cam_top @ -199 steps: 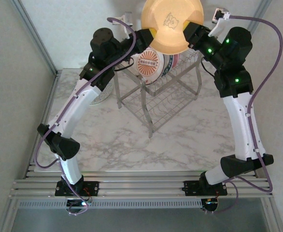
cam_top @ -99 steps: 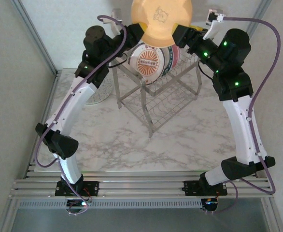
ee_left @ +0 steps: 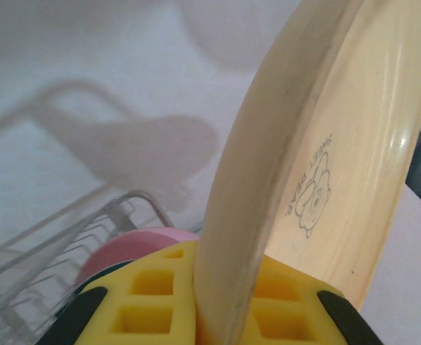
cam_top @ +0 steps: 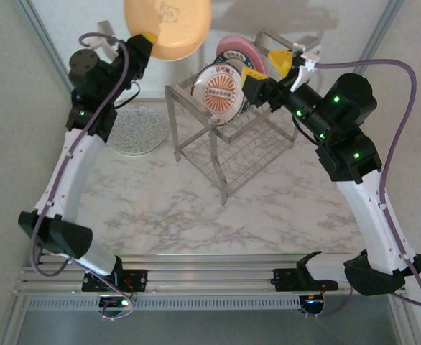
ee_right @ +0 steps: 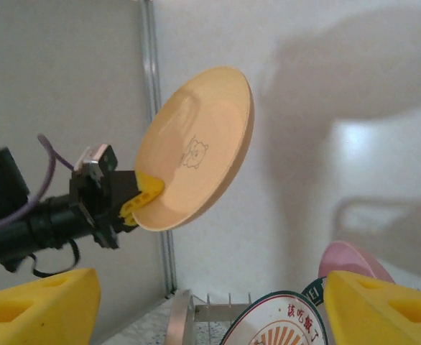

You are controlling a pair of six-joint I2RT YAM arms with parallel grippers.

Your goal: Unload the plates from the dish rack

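Note:
My left gripper (cam_top: 144, 42) is shut on the rim of the plain orange plate (cam_top: 167, 27), held high above the table's back left. In the left wrist view the plate (ee_left: 325, 144) stands edge-on between the yellow pads (ee_left: 146, 302). The right gripper (cam_top: 268, 66) hangs open over the silver dish rack (cam_top: 232, 154), nothing between its fingers (ee_right: 38, 305). In the rack's upper tier stand a sunburst-centred plate (cam_top: 221, 92) and, behind it, a pink plate (cam_top: 238, 49). The right wrist view shows the orange plate (ee_right: 196, 151), the left gripper (ee_right: 140, 195), the sunburst plate (ee_right: 282, 323) and the pink plate (ee_right: 354, 262).
A white speckled plate (cam_top: 135, 129) lies flat on the marble table (cam_top: 196, 208), left of the rack. A metal corner post (ee_right: 153, 144) and walls close in the back and left. The rack's lower tier (cam_top: 243, 154) holds nothing I can see.
Both grippers were at the orange plate above the rack. Now the right gripper is off it and open, and the left arm has swung the plate away to the left.

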